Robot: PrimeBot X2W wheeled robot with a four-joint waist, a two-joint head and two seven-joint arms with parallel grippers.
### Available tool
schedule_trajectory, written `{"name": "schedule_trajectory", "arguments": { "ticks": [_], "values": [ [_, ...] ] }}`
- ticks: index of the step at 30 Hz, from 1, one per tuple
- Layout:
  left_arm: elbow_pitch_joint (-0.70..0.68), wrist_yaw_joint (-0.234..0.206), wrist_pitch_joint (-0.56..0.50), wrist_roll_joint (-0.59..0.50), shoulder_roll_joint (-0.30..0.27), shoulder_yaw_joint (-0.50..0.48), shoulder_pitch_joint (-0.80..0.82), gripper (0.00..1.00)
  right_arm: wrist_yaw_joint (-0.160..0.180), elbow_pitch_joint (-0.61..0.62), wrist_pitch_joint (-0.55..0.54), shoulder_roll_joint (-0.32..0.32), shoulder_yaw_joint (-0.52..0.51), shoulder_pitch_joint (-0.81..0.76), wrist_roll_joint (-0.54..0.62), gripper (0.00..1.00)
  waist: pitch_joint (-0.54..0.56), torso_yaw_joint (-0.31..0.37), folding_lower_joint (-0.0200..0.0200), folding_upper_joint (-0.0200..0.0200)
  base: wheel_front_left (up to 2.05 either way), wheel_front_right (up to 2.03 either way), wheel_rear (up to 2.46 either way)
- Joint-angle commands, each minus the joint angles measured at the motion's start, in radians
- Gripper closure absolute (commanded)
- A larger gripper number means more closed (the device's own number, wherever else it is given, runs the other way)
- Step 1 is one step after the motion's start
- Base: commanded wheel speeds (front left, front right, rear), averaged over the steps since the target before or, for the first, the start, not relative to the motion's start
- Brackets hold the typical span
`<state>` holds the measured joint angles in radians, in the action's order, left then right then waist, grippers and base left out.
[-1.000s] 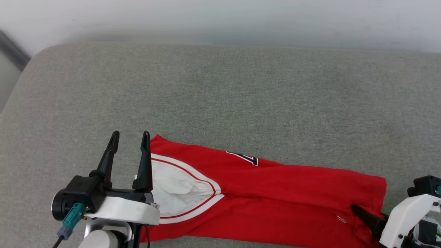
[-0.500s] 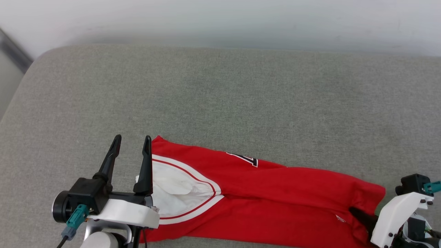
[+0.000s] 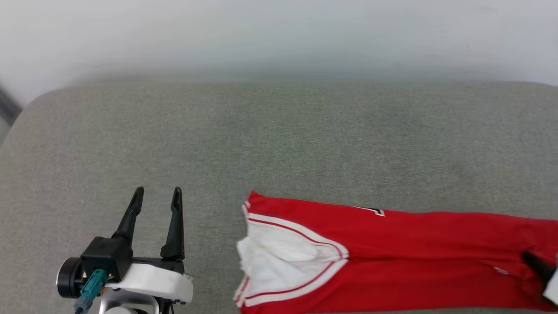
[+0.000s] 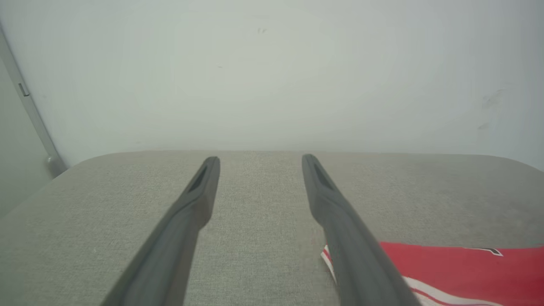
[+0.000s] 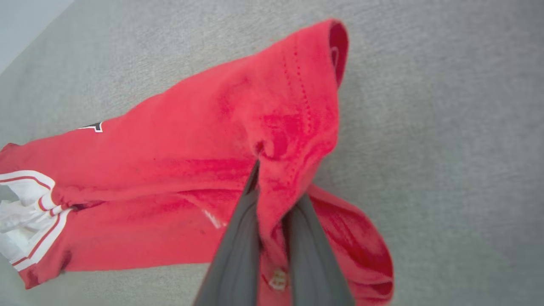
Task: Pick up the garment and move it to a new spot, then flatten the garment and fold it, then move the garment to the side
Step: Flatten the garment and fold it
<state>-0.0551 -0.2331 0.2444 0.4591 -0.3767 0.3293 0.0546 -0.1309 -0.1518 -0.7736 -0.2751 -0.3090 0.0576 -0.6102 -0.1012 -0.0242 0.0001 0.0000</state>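
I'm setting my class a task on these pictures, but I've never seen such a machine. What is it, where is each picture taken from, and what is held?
It is a robot with two arms, each ending in a two-fingered hand. One picture looks down from its head; the other two look along each hand's fingers from the wrists. A red jersey with white trim lies stretched on a grey padded surface. The left hand is open and empty, clear of the jersey's white-trimmed end. The right hand is shut on the opposite end, pinching a fold of red cloth.
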Motion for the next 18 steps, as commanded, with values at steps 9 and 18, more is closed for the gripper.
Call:
{"name": "schedule_trajectory", "arguments": {
  "ticks": [9, 18],
  "values": [
    [-0.01, -0.01, -0.009, 0.0, -0.011, 0.004, -0.015, 0.0, 0.0, 0.046, -0.172, 0.141, -0.176, 0.029, -0.037, 1.0, 0.017, 0.029, -0.0001, 0.0, 0.0, 0.0, 0.0],
    [-0.002, -0.001, -0.021, 0.011, -0.009, 0.019, -0.022, 0.0, 0.0, -0.029, -0.402, 0.228, -0.166, 0.072, -0.405, 1.0, 0.044, 0.017, -0.0001, 0.0, 0.0, 0.0, 0.0]
  ]
}}
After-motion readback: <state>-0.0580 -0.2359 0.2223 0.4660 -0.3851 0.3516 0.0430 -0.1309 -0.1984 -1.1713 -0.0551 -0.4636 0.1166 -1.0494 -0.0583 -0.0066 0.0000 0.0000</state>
